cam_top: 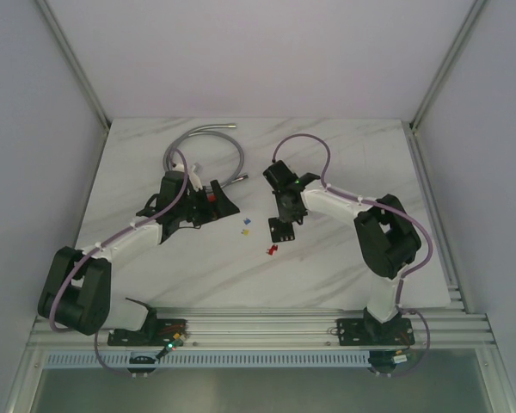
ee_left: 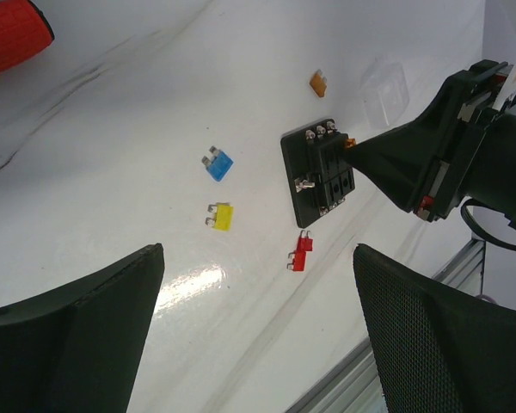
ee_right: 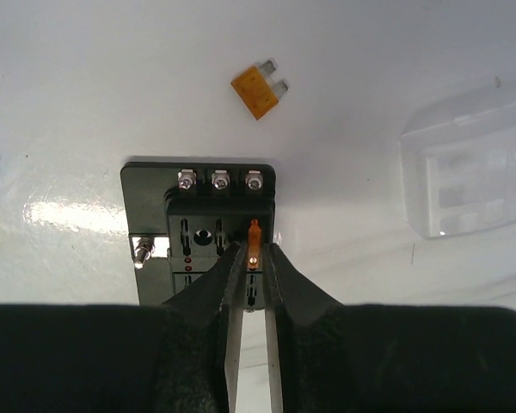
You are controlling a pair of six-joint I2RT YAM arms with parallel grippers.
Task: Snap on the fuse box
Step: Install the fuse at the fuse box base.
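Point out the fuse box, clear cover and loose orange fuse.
Black plastic fuse box [ee_right: 199, 225], right wrist view, centre.
Clear square plastic cover [ee_right: 469, 163], right wrist view, middle.
Loose orange fuse [ee_right: 256, 90], right wrist view, body.

Blue fuse [ee_left: 218, 163], yellow fuse [ee_left: 221, 216], red fuse [ee_left: 301, 252], amber fuse [ee_right: 260, 89] and clear cover [ee_right: 469, 168] lie scattered.

We see the fuse box [ee_right: 202, 206], a small black block with three silver screws along one edge, flat on the table [ee_right: 69, 86].
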